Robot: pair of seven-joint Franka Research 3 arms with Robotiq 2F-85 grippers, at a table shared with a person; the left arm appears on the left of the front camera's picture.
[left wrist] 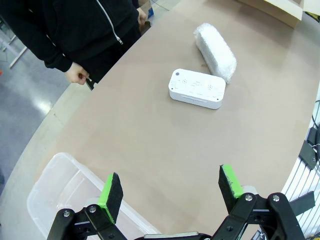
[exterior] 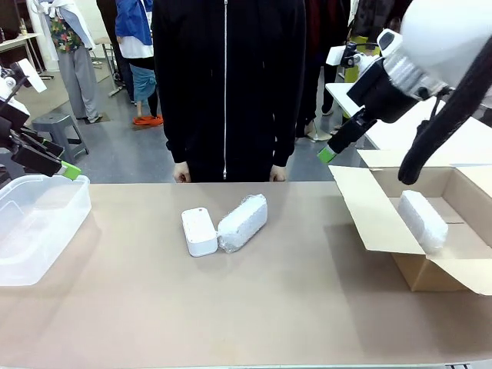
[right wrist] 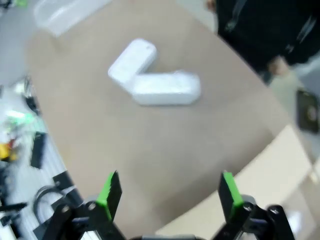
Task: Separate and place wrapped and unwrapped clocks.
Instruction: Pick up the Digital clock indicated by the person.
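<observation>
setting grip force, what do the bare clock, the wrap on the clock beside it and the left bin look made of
Bare clock: hard white plastic, smooth, matte, moulded buttons.
Wrap: translucent bubble wrap, crinkly, pebbled with bubbles.
Bin: probably clear plastic, see-through walls, slight sheen.

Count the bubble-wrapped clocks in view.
2. One wrapped clock lies mid-table beside the bare clock; the other wrapped clock sits in the cardboard box. More may hide inside.

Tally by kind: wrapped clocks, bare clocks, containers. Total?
Wrapped clocks: 2 (middle wrapped clock, boxed wrapped clock)
Bare clock: 1
Clear bin: 1
Cardboard box: 1
Total: 5
</observation>
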